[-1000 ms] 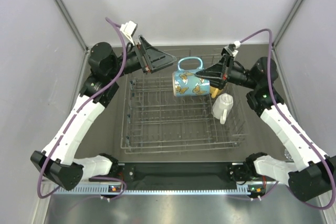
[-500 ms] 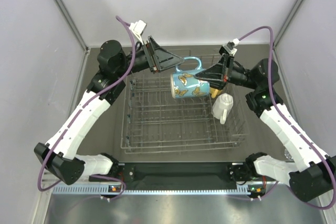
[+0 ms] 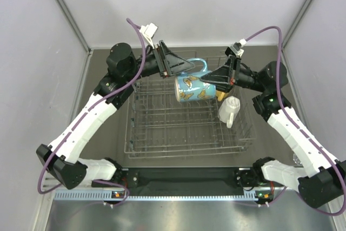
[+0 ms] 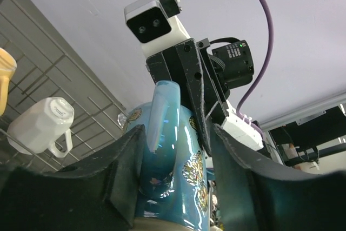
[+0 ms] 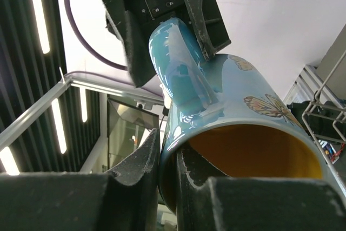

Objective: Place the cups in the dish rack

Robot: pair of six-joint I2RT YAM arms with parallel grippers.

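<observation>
1. Top view: the dish rack [image 3: 184,125] sits on the desk [image 3: 105,133] between the two arms.
2. Top view: the blue mug [image 3: 193,86] hangs clear of the wires over the rack's far half. It lies on its side, with its handle on the side toward the far wall and its mouth toward the right arm.
3. Top view: the right end effector [image 3: 208,79] is clamped on the mug's rim. The left end effector [image 3: 186,67] meets the mug's handle from the left.
4. Top view: the white mug [image 3: 229,110] lies on its side in the rack's right part. The yellow mug [image 3: 220,96] shows only as a small patch just beyond it, near the blue mug's mouth end.
5. Left wrist view: the left end effector [image 4: 175,133] stands partly open, with its fingers [image 4: 121,177] on either side of the handle. The near finger is just beside the handle and a gap shows on the other side. Firm contact cannot be confirmed.
6. Left wrist view: the white mug [image 4: 38,125] rests on the rack wires [image 4: 65,87] beyond, handle downward.
7. Right wrist view: the right end effector [image 5: 167,163] is nearly closed, pinching the wall of the blue mug [image 5: 243,90] at the rim, one finger inside and one outside.
8. Right wrist view: the left end effector [image 5: 173,60] straddles the top of the handle. Rack wires [image 5: 324,106] show at the right edge.
</observation>
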